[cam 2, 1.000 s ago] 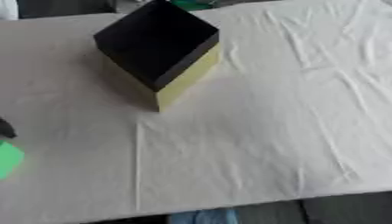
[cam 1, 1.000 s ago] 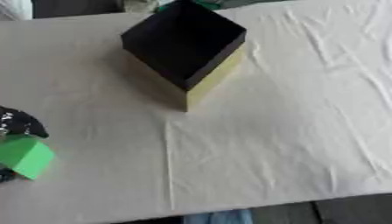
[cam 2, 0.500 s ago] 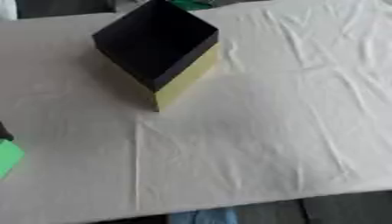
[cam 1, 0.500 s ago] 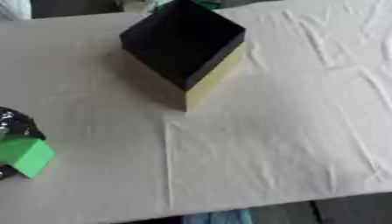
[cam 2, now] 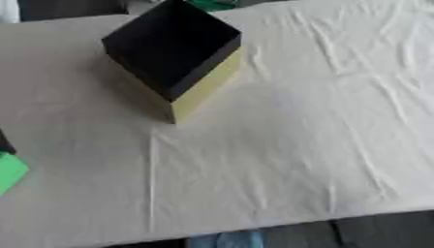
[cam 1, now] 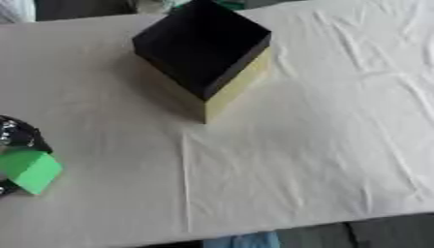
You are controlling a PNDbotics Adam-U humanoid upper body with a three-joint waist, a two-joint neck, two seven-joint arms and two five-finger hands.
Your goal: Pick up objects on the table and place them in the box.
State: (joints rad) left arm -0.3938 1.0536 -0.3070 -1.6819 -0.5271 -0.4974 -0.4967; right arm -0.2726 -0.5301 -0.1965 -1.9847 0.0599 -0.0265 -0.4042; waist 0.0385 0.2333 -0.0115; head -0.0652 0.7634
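The left robot hand (cam 1: 17,138), at the surface's (cam 1: 322,145) left edge, is curled round a green foam block (cam 1: 31,169) and is closing on it. The black-lined yellow cardboard box (cam 1: 203,51) waits well apart, near the far edge.

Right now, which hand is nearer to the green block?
Left. The left hand is at the green block, touching it at the table's left edge. The right hand shows in no view.

Creased white cloth (cam 1: 297,160) covers table (blue bit (cam 1: 241,240) at near edge).
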